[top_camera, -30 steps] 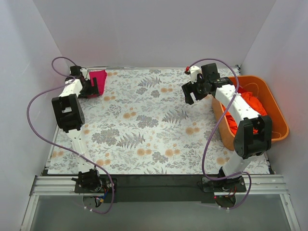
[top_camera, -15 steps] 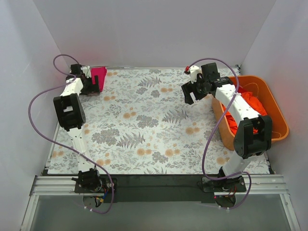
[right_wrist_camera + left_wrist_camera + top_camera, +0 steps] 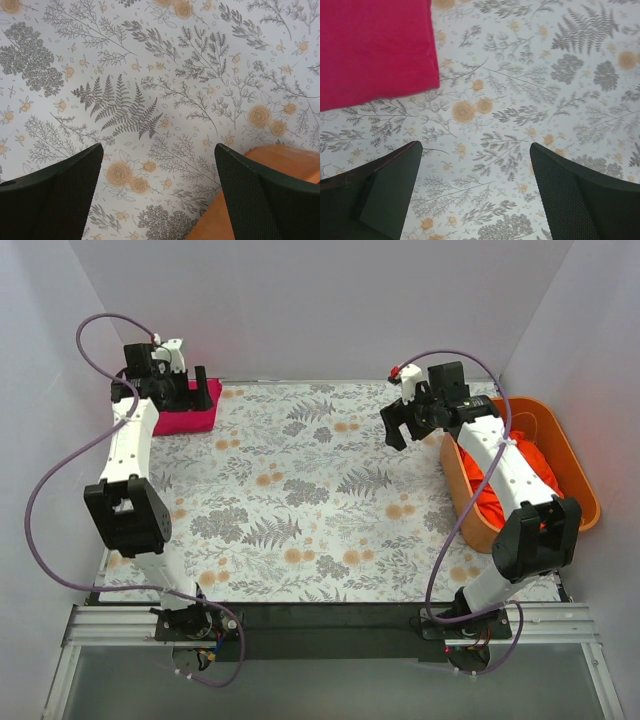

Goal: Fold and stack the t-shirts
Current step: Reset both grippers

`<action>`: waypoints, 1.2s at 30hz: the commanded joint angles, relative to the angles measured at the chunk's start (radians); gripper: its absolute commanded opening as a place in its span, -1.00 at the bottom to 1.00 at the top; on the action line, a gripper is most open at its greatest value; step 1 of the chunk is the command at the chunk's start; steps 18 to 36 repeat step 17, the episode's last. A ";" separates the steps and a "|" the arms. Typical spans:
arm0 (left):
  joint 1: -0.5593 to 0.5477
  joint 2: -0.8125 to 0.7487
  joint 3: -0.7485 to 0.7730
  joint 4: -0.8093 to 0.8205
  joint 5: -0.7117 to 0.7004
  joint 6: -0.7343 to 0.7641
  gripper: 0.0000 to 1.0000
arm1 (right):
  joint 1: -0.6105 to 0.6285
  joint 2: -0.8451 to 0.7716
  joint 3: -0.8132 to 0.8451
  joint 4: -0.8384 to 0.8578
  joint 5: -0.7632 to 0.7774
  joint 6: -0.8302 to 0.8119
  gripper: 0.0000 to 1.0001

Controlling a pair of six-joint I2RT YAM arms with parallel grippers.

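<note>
Beyond left pincer (image 3: 475,147) — pink t-shirt (image 3: 375,47), partly cropped

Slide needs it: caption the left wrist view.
Open left gripper above the floral table, pink shirt lying flat at upper left.

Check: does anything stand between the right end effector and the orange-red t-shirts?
Only the tub wall: the open right end effector hovers over the tablecloth beside it, and the orange-red t-shirts lie inside.

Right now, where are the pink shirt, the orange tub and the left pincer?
pink shirt (image 3: 190,422), overhead view, cloth near its front edge.
orange tub (image 3: 583,490), overhead view, its right wall.
left pincer (image 3: 475,146), left wrist view, midway between its open fingertips.
</note>
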 commanded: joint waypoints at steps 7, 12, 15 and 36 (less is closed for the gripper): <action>-0.281 -0.411 -0.436 0.051 -0.055 -0.021 0.79 | -0.004 -0.210 -0.189 -0.004 -0.028 -0.072 0.97; -0.385 -0.564 -0.668 0.082 -0.058 -0.099 0.80 | -0.004 -0.346 -0.360 -0.011 -0.048 -0.095 0.97; -0.410 -0.645 -0.772 0.103 -0.082 -0.128 0.80 | -0.004 -0.422 -0.468 -0.011 -0.047 -0.105 0.97; -0.412 -0.685 -0.798 0.100 -0.088 -0.133 0.80 | -0.006 -0.460 -0.532 -0.012 -0.050 -0.108 0.97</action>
